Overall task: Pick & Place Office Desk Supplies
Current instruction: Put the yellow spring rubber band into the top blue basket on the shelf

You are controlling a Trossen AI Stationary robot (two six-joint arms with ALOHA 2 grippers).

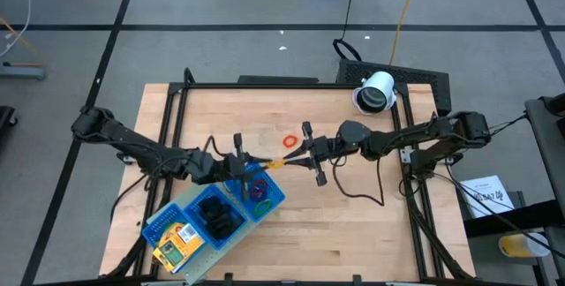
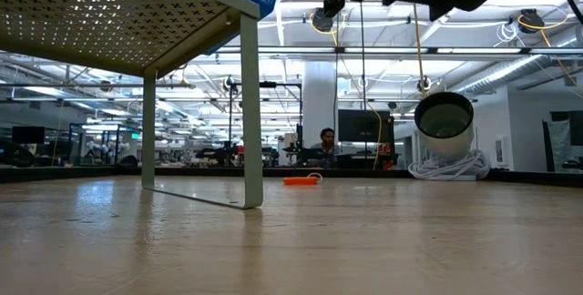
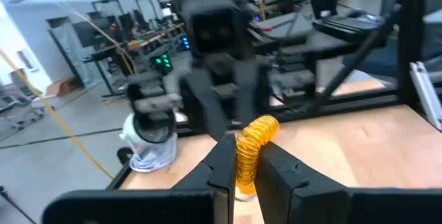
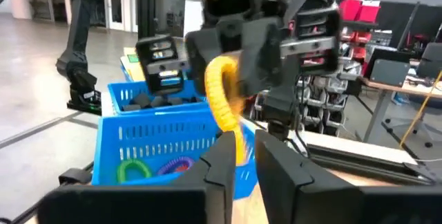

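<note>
A yellow coiled ring [image 1: 275, 162] hangs in the air between my two grippers, above the far right corner of the blue tray [image 1: 152, 224]. My left gripper [image 1: 262, 163] reaches in from the left and is shut on it. My right gripper [image 1: 292, 154] reaches in from the right and is shut on it too. A red ring [image 1: 290, 139] lies flat on the table just beyond them. In the tray lie green and purple rings [image 1: 258, 191], black clips [image 1: 217, 214] and yellow packs [image 1: 176, 244]. My left gripper [image 3: 247, 149] pinches one end of the yellow coiled ring [image 3: 246, 172] between its two fingers, coming level from the table's left. The ring is lifted clear and arches toward the right gripper. My right gripper [image 4: 243, 140] pinches the ring's other end [image 4: 238, 141] between its two fingers, level from the table's right. The ring curves away to the left gripper, clear of the table.
The white cylindrical device [image 1: 376, 92] lies on its side at the far right of the table. The blue tray sits on a perforated metal stand [image 2: 137, 22] with legs [image 2: 251, 113]. Black frame rails run along the table's left, far and right sides. Bare wood lies near right.
</note>
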